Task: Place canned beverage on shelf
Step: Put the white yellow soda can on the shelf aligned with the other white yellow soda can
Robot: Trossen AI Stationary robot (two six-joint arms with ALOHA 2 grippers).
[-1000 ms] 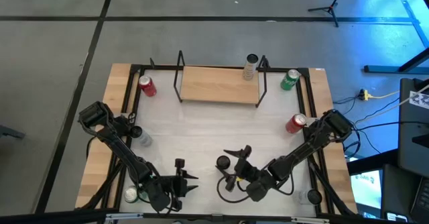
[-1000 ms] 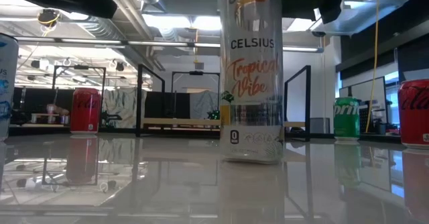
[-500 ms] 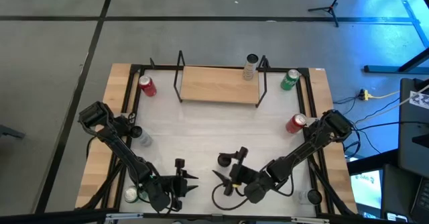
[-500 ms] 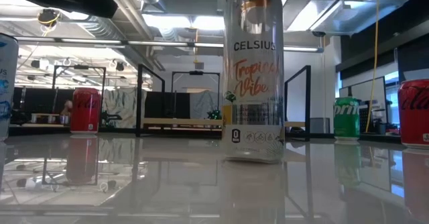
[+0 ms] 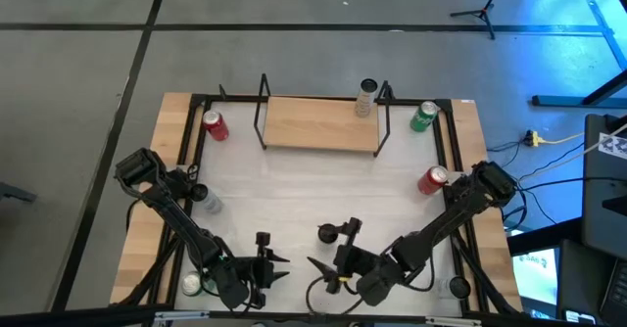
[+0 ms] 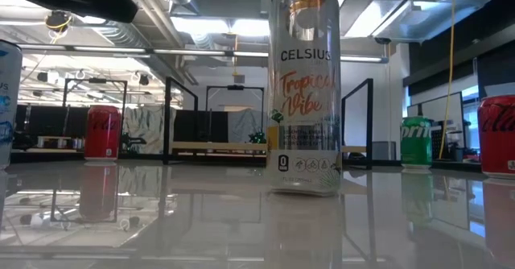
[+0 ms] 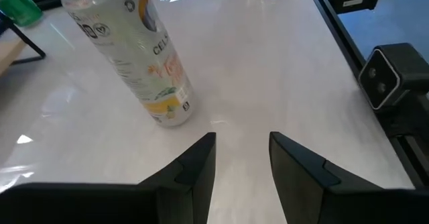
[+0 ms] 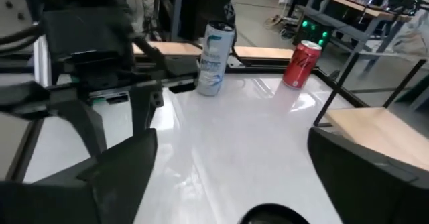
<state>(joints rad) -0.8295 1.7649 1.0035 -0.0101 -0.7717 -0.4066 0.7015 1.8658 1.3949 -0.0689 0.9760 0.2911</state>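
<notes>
Celsius can (image 5: 326,235) stands upright on the white table, well in front of the shelf (image 5: 320,123); high view shows the right gripper (image 5: 336,264) just beside it, fingers spread wide and empty. Low view: the can (image 6: 304,88) stands free before the shelf (image 6: 241,147). Left wrist view: the left gripper (image 7: 242,158), narrowly parted and empty, faces the can (image 7: 134,49).

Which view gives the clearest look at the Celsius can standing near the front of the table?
The low view: the Celsius can stands upright, centred, label readable. The left wrist view shows it close but cropped at its top. The high view shows only its dark top. The right wrist view doesn't clearly show it.
</notes>
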